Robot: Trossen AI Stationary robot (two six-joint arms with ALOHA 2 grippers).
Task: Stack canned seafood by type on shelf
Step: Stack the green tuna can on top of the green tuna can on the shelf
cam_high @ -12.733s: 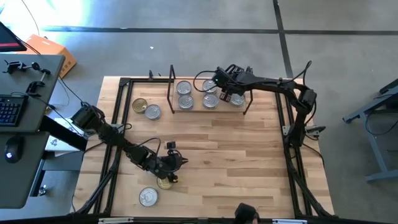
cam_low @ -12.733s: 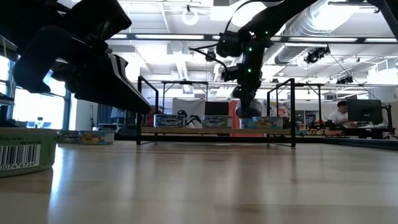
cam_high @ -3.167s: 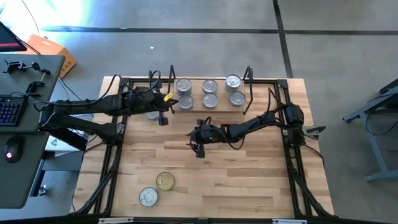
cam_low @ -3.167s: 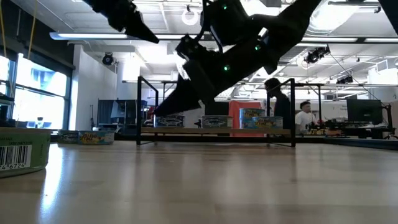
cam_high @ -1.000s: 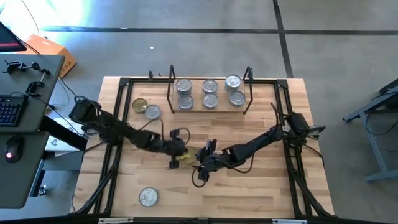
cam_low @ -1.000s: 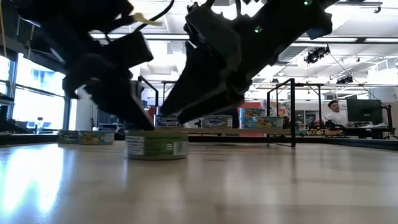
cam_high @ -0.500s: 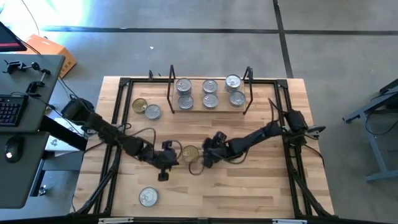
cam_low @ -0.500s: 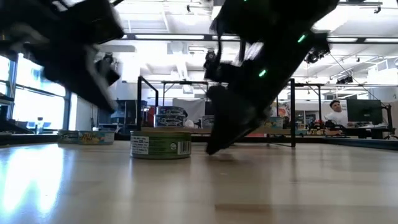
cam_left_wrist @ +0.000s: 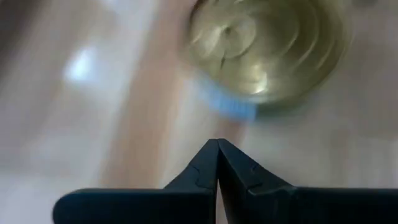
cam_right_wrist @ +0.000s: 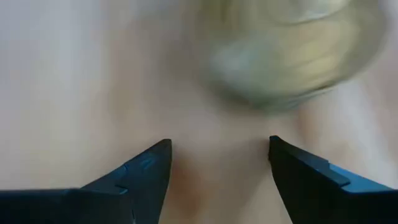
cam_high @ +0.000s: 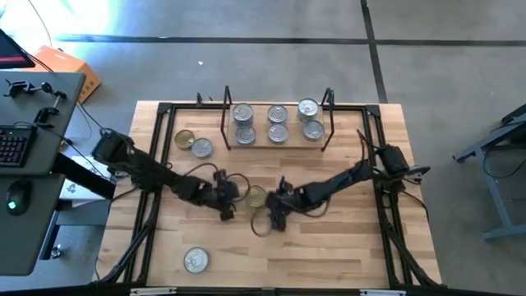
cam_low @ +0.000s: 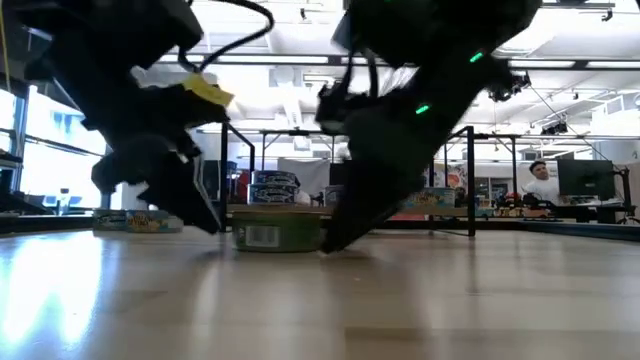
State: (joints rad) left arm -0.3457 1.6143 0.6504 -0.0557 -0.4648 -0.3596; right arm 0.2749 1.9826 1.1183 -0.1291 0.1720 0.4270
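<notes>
A gold-lidded tin (cam_high: 256, 196) stands flat on the table's middle, between my two grippers. My left gripper (cam_high: 237, 196) is shut and sits low on the tin's left side; its wrist view shows the tin (cam_left_wrist: 267, 50) just ahead of the closed tips (cam_left_wrist: 217, 144). My right gripper (cam_high: 271, 202) is open on the tin's right side, and the tin (cam_right_wrist: 292, 50) lies ahead of its spread fingers, not between them. The shelf (cam_high: 246, 145) at the far edge carries several silver-lidded tins (cam_high: 277, 123). My left gripper points its shut fingertips (cam_left_wrist: 217, 149) at the tin's side wall (cam_left_wrist: 233, 109) from the table's left, slanting down. A narrow gap seems to show, and I cannot tell whether they touch. The tin rests flat on the table.
A gold-lidded tin (cam_high: 185, 139) and a silver-lidded one (cam_high: 202, 148) sit left of the shelf. Another silver-lidded tin (cam_high: 196, 260) lies near the near edge. A black frame (cam_high: 156, 164) runs along the tabletop's sides. Bare wood lies on the near right.
My left gripper let go of the gold-lidded tin on the table, drew back toward the near left, then came back to the tin's left side. The tin slid a little toward the right. My right gripper moved away from the far edge, up to the tin's right side.
</notes>
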